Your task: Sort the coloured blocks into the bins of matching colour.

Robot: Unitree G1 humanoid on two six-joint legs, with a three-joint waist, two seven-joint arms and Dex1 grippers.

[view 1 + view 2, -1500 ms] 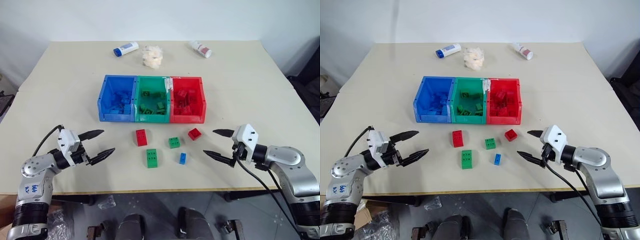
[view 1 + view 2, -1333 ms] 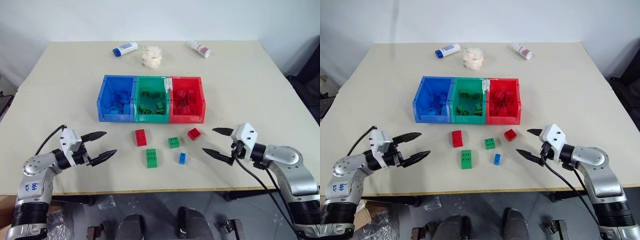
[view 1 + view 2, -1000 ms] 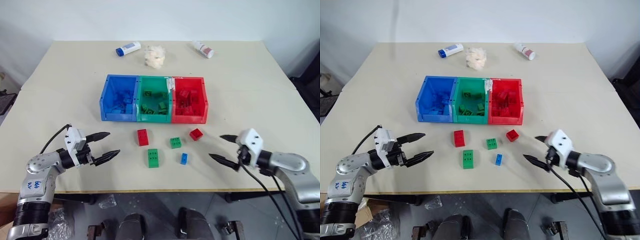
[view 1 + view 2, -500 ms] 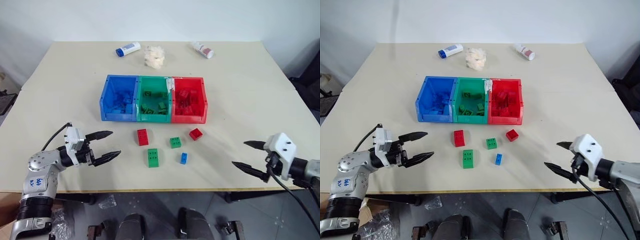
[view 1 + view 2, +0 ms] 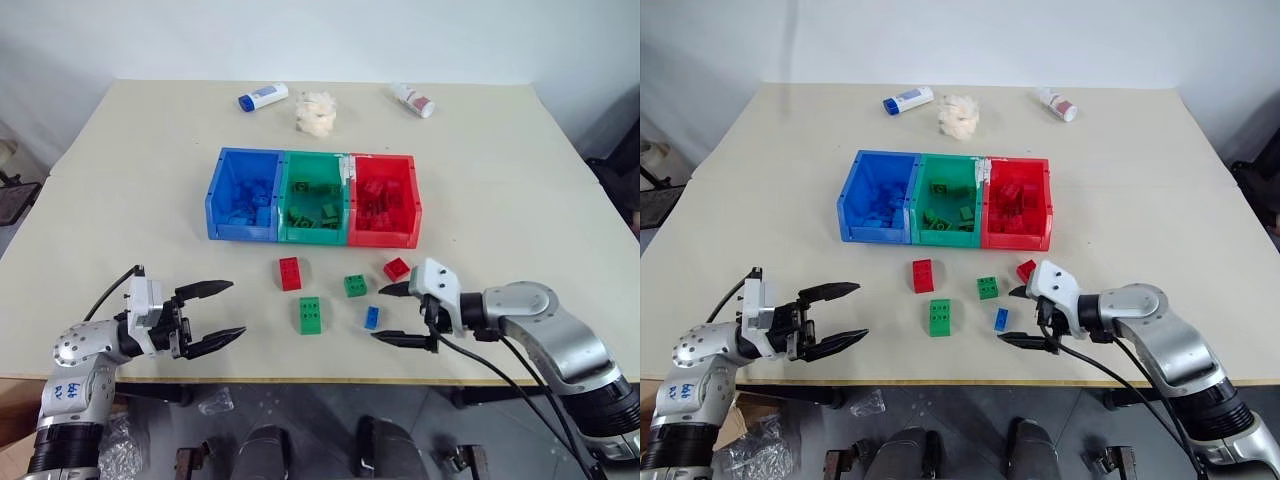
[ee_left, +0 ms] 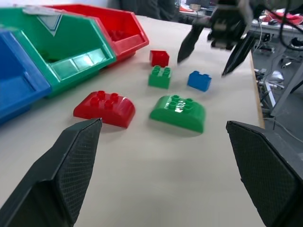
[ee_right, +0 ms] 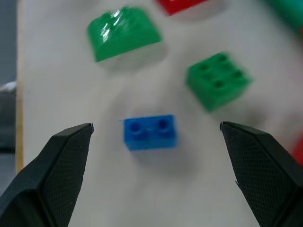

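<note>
Right gripper (image 5: 388, 314) is sitting jaws spread wide, holding nothing, just at 3 o'clock of the blue block (image 5: 371, 317). Its fingertips are straddling the block; no contact visible. In the right wrist view the blue block (image 7: 150, 132) is lying centred between the two fingers, clear of both.

Left gripper (image 5: 217, 311) is hovering near the table's front-left edge, jaws released and empty, well apart from the blocks, roughly at 9 o'clock of them.

Loose blocks are lying on the table (image 5: 520, 190) in front of the bins:
- long red block (image 5: 290, 273) at 6 o'clock of the green bin (image 5: 314, 197)
- long green block (image 5: 310, 314) at 6 o'clock of the long red one
- small green block (image 5: 354, 285) between the long red block and the small red block (image 5: 396, 268)
- small red block is sitting at 6 o'clock of the red bin (image 5: 384, 200), just beside the right gripper's upper finger
- blue block is lying at 5 o'clock of the small green one

Blue bin (image 5: 244, 194), green bin and red bin are joined in a row mid-table, each already holding blocks of its own colour.

Far edge: blue-capped tube (image 5: 263, 97), fluffy wad (image 5: 318, 110), red-labelled tube (image 5: 413, 99). All well apart from the bins.
</note>
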